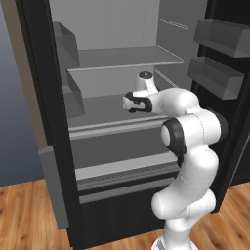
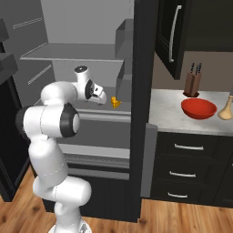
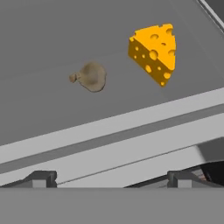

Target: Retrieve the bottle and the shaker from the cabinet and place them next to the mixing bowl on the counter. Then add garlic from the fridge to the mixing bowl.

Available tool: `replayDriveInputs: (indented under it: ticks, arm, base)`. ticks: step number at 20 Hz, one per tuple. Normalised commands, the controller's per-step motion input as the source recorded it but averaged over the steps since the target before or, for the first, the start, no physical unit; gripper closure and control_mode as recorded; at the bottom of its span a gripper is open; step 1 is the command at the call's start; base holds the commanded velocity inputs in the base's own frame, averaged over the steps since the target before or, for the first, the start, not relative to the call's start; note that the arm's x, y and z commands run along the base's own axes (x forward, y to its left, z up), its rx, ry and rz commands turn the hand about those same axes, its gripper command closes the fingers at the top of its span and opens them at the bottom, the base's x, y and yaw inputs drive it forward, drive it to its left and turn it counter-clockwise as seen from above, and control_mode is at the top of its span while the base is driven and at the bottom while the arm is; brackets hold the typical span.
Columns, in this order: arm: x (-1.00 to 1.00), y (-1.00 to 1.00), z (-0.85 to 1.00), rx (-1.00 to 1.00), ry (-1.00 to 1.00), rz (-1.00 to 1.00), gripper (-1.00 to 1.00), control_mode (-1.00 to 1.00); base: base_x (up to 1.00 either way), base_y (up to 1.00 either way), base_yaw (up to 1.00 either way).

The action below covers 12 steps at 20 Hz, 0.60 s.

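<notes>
Fridge (image 1: 122, 63) shelf — one garlic (image 3: 91, 76), one cheese wedge (image 3: 154, 52); gripper (image 3: 109, 178) spread, empty.

kitchen, open fridge (image 1: 122, 58), marble counter (image 2: 173, 116)

The white arm reaches forward at shoulder height, its claw (image 3: 109, 178) spread wide and empty.

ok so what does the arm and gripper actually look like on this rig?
One arm: glossy white rounded link shells with black bands at the joints, and a grey disc capping one joint. No cables or markings are visible. The hand is white with a black band. In the hand view the gripper shows two small dark grey, blocky fingertips.
</notes>
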Motion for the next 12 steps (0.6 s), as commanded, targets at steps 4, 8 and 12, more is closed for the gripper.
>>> replayDriveInputs:
  ticks: [4,8,12]
  arm:
    - [0.17,-0.01,-0.09,0.00,0.00,-0.01,-1.00,-1.00]
    - [0.24,0.00,-0.13,0.00,0.00,0.00,-1.00,-1.00]
    - [0.27,0.00,-0.08,0.00,0.00,0.00,-1.00,-1.00]
  base:
    - [0.00,0.00,0.00]
    - [0.00,0.00,0.00]
    - [0.00,0.00,0.00]
